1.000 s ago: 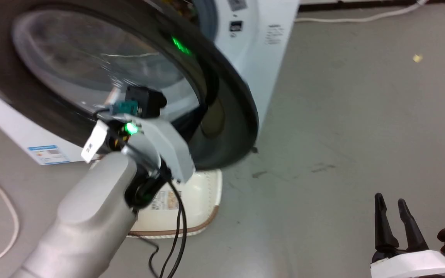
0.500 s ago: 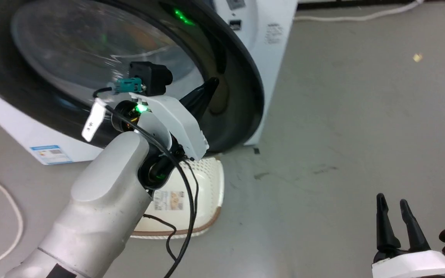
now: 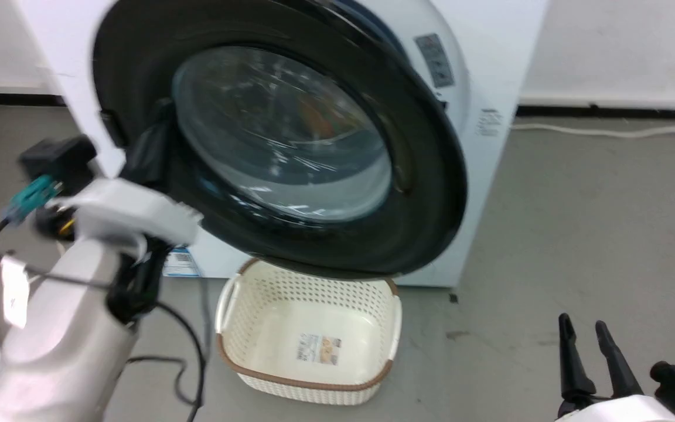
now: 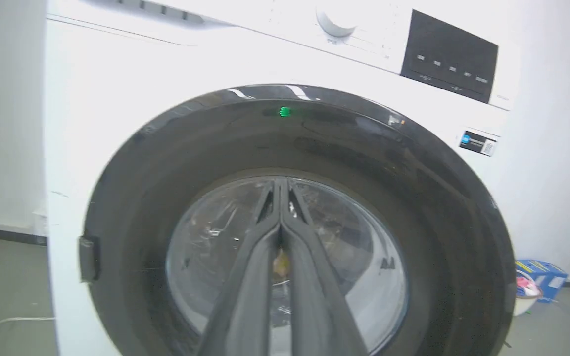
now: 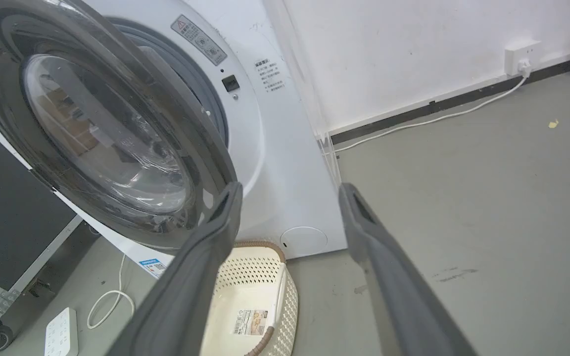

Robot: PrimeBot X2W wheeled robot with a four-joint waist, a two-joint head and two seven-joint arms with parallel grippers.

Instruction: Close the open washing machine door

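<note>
The washing machine door [image 3: 425, 176] is a big glossy black ring around a bulging glass window. It stands slightly ajar, its right edge off the white machine front [image 3: 490, 70]. My left gripper [image 3: 159, 117] is shut and empty in front of the door's left side. In the left wrist view the shut left gripper [image 4: 280, 185] points at the window of the door [image 4: 166, 163], a short way off it. My right gripper [image 3: 580, 323] hangs open low at the right, far from the door. In the right wrist view the right gripper [image 5: 291, 193] is spread, with the door [image 5: 201, 133] to its left.
A white perforated basket [image 3: 314, 381] with a brown rim sits on the floor under the door. Black cables trail from my left arm [image 3: 50, 328]. A power strip [image 5: 60, 336] and a black cart [image 5: 8, 198] stand left of the machine. A white cable [image 3: 607, 132] runs along the wall.
The head camera has lifted and turned, so the whole picture shifted. The door has swung much closer to the machine front. My left gripper has left the door's right rim and is now at its left side.
</note>
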